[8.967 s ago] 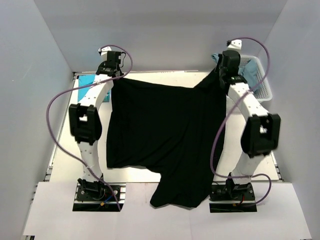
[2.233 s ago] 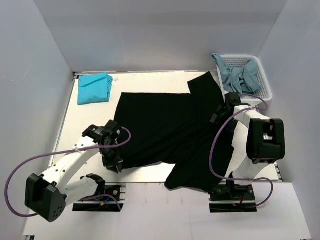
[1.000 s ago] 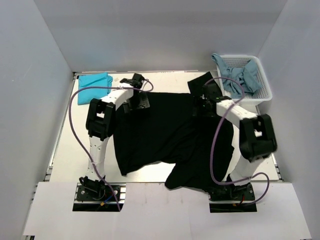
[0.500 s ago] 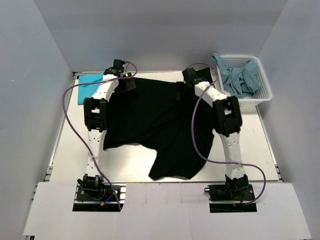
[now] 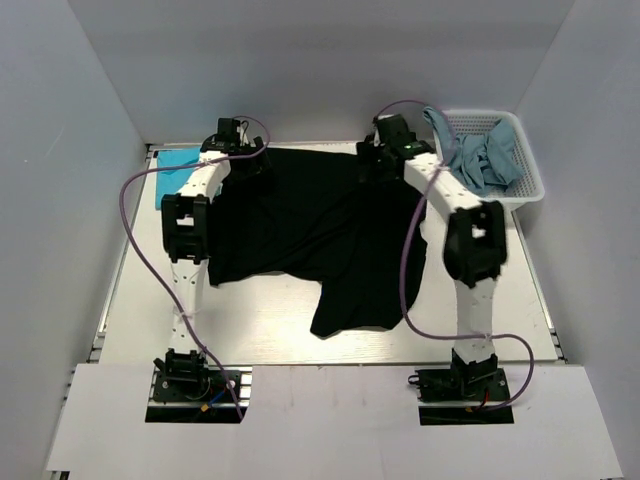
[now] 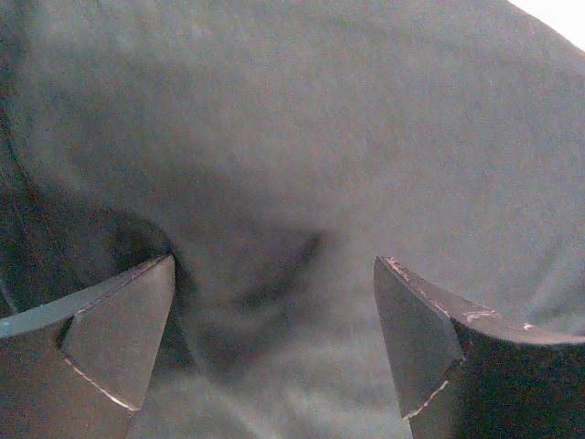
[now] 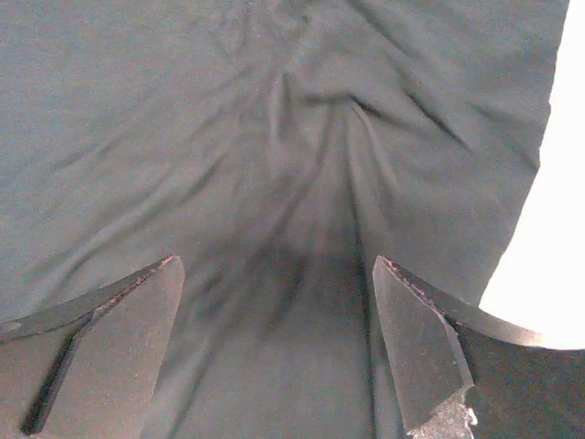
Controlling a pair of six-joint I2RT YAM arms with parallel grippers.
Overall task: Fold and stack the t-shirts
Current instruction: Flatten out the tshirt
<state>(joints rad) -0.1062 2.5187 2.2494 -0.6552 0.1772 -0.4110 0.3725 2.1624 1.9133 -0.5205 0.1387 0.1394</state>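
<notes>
Right now the black t-shirt [image 5: 310,230] lies spread on the tabletop [image 5: 260,325], with a sleeve sticking out toward the front. The left end effector [image 6: 274,265] and the right end effector [image 7: 274,261] hover wide open over its far edge, gripping nothing. I'd straighten that sleeve before folding.

Black t-shirt [image 5: 300,230] – matt soft cloth, finely creased; at two o'clock the basket [image 5: 533,176] is white plastic mesh – table [image 5: 260,335] smooth, matt white
</notes>
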